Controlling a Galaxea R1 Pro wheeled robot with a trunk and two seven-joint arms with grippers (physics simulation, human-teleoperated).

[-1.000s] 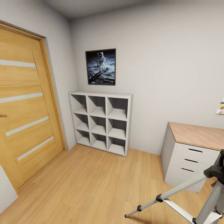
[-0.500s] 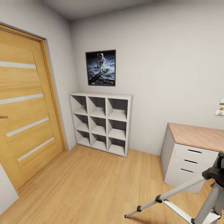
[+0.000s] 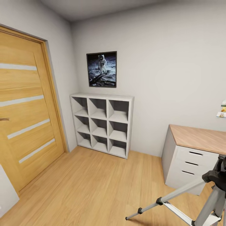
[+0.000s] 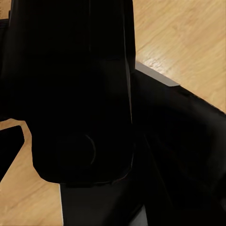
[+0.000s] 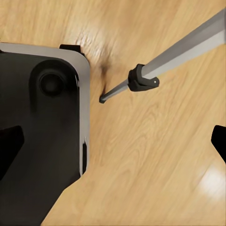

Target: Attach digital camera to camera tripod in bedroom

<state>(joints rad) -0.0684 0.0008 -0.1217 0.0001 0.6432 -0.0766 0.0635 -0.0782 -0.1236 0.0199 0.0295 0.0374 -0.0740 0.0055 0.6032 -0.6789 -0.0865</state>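
Tripod legs reach across the wood floor (image 3: 94,185) at your near right: the camera tripod (image 3: 201,196) stands just in front of the grey desk (image 3: 201,138). In your right wrist view one leg crosses the planks beside the robot's dark base (image 5: 42,122). You cannot tell how either set of fingers stands, nor whether they hold anything.

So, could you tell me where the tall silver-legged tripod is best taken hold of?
Probably the thick upper leg section of the silver-legged tripod, just below its black head, coming from the wood-plank floor side: the legs splay and thin lower down, and the wood-topped grey desk stands behind.
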